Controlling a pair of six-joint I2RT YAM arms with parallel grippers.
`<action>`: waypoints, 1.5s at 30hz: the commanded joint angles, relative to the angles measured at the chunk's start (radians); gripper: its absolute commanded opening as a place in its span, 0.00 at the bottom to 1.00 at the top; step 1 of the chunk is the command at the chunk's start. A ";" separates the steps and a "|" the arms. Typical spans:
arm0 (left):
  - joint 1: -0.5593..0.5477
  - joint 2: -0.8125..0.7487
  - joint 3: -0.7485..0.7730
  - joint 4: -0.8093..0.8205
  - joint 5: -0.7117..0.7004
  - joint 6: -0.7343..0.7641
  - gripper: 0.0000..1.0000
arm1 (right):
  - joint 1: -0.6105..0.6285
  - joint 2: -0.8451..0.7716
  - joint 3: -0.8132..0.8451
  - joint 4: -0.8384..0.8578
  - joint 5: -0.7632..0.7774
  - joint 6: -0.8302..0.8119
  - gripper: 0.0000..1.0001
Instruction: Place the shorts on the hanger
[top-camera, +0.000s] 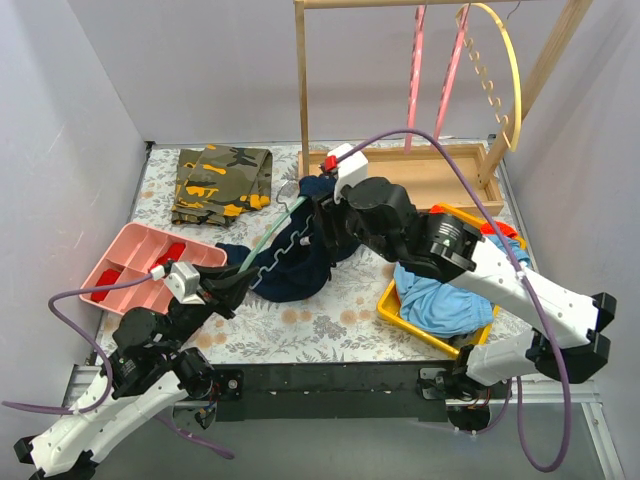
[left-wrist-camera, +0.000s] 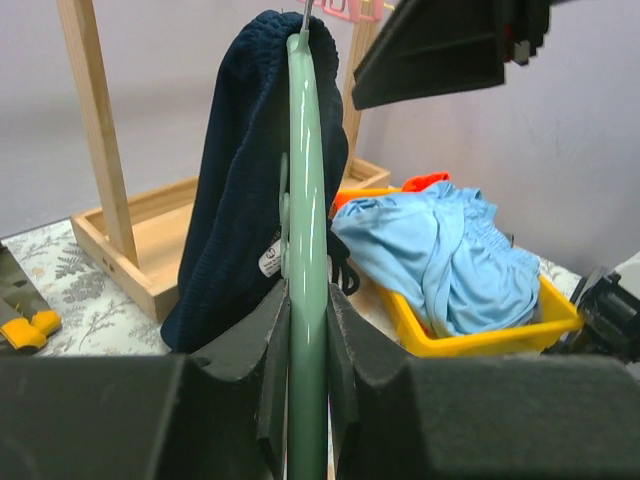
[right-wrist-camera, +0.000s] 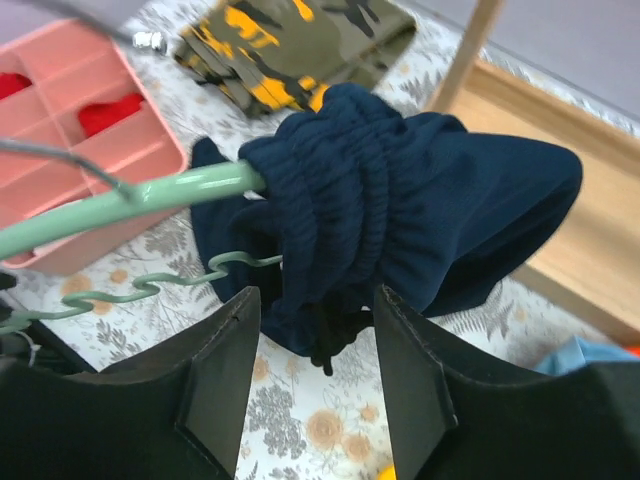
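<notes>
The pale green hanger (top-camera: 272, 238) stands tilted over the middle of the table. My left gripper (top-camera: 232, 282) is shut on its lower end; in the left wrist view the green bar (left-wrist-camera: 306, 250) runs up between the fingers. The navy shorts (top-camera: 300, 255) hang bunched over the hanger's upper arm, also in the left wrist view (left-wrist-camera: 240, 200) and the right wrist view (right-wrist-camera: 400, 200). My right gripper (top-camera: 322, 215) is open just above the shorts' gathered waistband, its jaws to either side of the drawstring (right-wrist-camera: 325, 335). The hanger's notched arm (right-wrist-camera: 150, 290) shows below.
A camouflage garment (top-camera: 220, 182) lies at the back left. A pink compartment tray (top-camera: 140, 265) sits at the left. A yellow tray (top-camera: 400, 315) holds a light blue garment (top-camera: 445, 300) at the right. A wooden rack (top-camera: 420, 170) with pink and yellow hangers stands behind.
</notes>
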 joint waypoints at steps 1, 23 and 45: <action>0.001 -0.006 0.021 0.198 0.006 -0.031 0.00 | 0.003 -0.119 -0.095 0.269 -0.102 -0.101 0.59; 0.002 0.020 0.051 0.042 0.035 0.007 0.00 | -0.164 0.020 0.072 0.051 -0.050 0.353 0.64; 0.002 0.032 0.042 0.066 0.060 -0.051 0.00 | -0.158 -0.202 -0.293 0.386 -0.087 0.085 0.68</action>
